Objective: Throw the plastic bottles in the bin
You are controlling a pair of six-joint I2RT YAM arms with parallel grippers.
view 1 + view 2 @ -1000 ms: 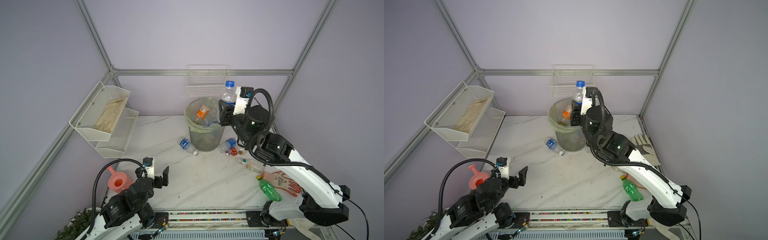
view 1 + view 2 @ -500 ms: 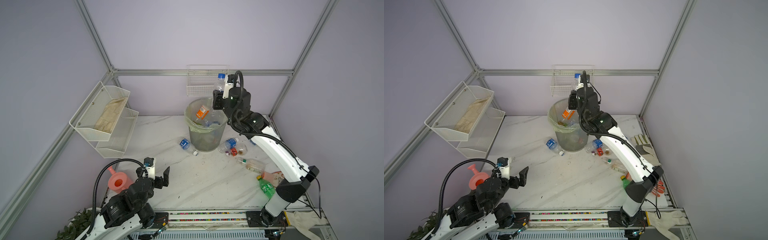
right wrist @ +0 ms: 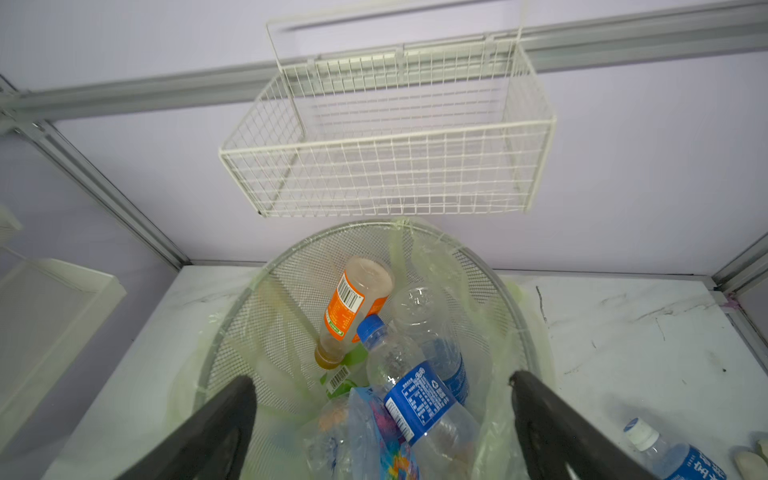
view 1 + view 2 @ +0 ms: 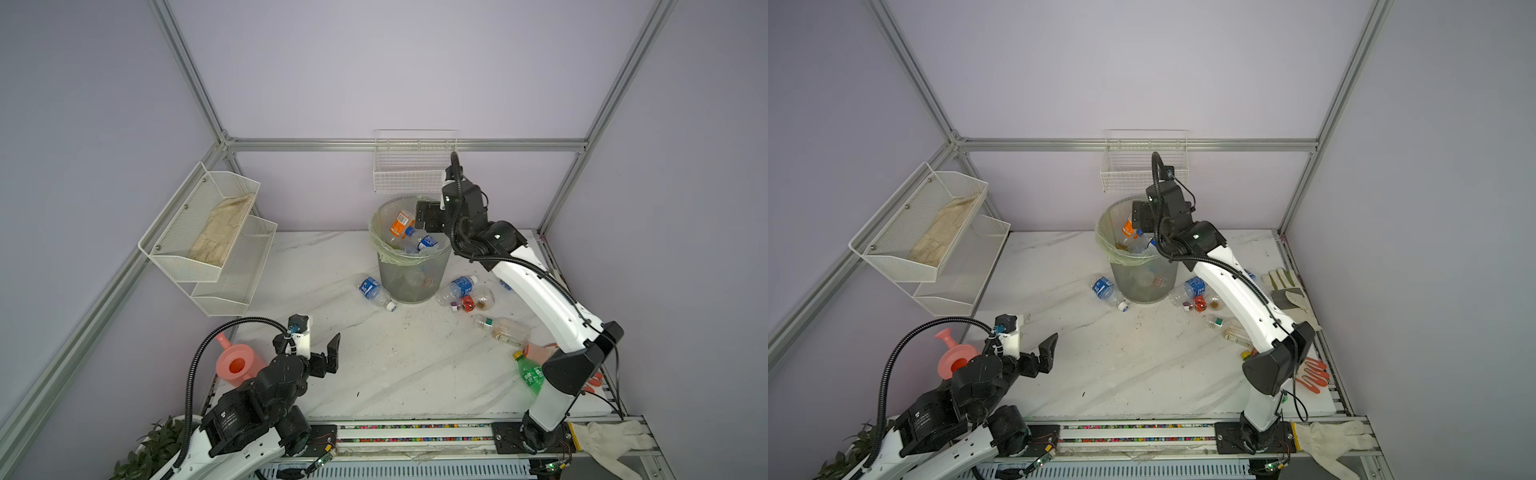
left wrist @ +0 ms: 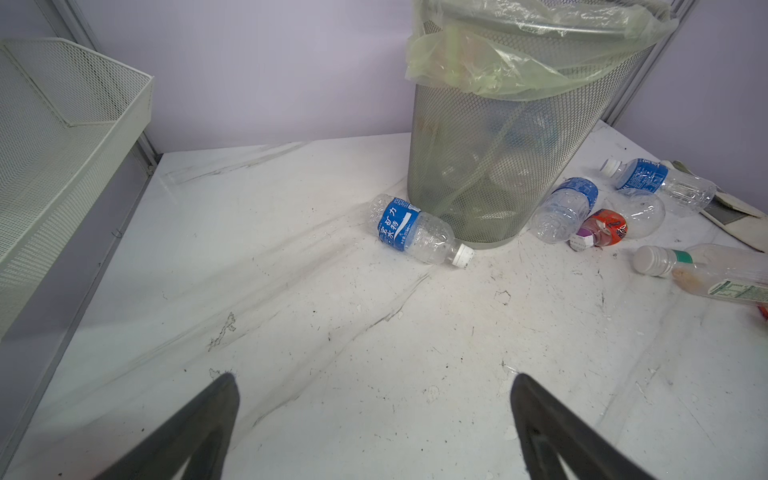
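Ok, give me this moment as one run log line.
right gripper: open, empty, over bin | blue-capped bottle: lying inside bin | left gripper: open, empty, above table | loose bottles: several beside bin

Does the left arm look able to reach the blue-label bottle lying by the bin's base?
Probably yes. The left gripper is open and empty, facing the blue-label bottle across bare table, with nothing lying between them. The bottle lies close beside the bin, which may crowd one finger.

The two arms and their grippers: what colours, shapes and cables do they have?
Both the left arm and the right arm have white links and black joints. A black ribbed cable runs along each. The left gripper and right gripper have black tapered fingers.
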